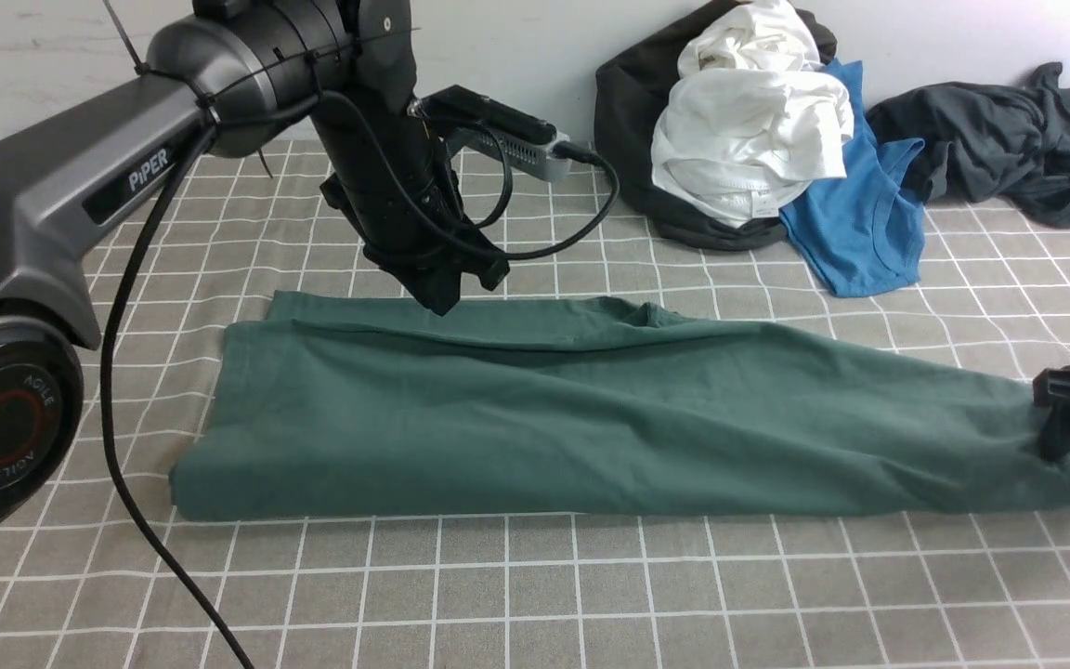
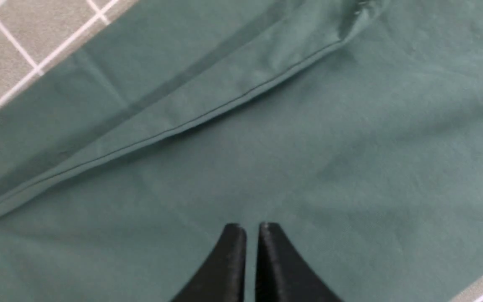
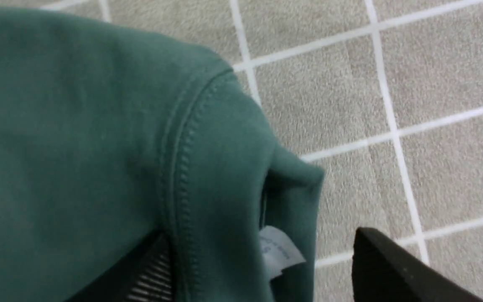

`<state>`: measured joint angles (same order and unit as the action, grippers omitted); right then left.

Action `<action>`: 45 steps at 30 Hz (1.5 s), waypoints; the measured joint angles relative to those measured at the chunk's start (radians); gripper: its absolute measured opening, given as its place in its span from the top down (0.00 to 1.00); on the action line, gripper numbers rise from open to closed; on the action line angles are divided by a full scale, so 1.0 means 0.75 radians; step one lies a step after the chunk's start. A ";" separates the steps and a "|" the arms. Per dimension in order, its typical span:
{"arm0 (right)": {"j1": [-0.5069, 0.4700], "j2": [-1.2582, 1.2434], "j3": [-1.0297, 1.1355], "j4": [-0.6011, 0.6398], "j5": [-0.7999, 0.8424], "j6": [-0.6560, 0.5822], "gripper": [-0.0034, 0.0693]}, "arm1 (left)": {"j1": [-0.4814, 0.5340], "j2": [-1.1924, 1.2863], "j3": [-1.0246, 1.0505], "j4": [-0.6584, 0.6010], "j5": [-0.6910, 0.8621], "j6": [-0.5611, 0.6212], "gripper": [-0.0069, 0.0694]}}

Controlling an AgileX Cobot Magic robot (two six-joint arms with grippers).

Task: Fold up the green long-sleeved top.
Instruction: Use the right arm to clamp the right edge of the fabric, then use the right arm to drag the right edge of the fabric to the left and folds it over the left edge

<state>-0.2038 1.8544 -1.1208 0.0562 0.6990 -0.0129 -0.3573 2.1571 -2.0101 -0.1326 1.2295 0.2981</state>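
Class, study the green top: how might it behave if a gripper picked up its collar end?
The green top would probably droop rather than hold its shape, since it lies in soft creases and shallow folds. It looks fairly thin, so it may feel light for its spread. The collar end, with its stitched seam, might be a little firmer than the rest.

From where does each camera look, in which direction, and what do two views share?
Front: between the arms, facing forward over the green top; left arm and right gripper show.
Left wrist: on that arm, facing the top's folded layers; left gripper's fingertips show.
Right wrist: facing the collar end and white label; both fingertips show.
All share the green top.
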 joint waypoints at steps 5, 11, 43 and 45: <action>0.000 0.065 0.000 0.019 -0.060 0.017 0.22 | 0.000 0.000 0.000 0.007 0.000 0.007 0.92; 0.001 0.078 0.000 0.085 -0.075 -0.037 0.29 | 0.000 0.000 0.000 0.016 0.000 0.008 0.92; 0.819 -0.127 -0.947 0.286 0.465 -0.382 0.93 | 0.004 -0.818 0.006 0.254 0.041 -0.131 0.92; 0.929 0.023 -1.024 0.305 0.434 -0.379 0.93 | 0.004 -0.895 0.050 0.235 0.042 -0.131 0.92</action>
<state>0.4926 1.8720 -1.8886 0.2852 1.0247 -0.2968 -0.3545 1.4856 -1.9724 0.0437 1.2610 0.2001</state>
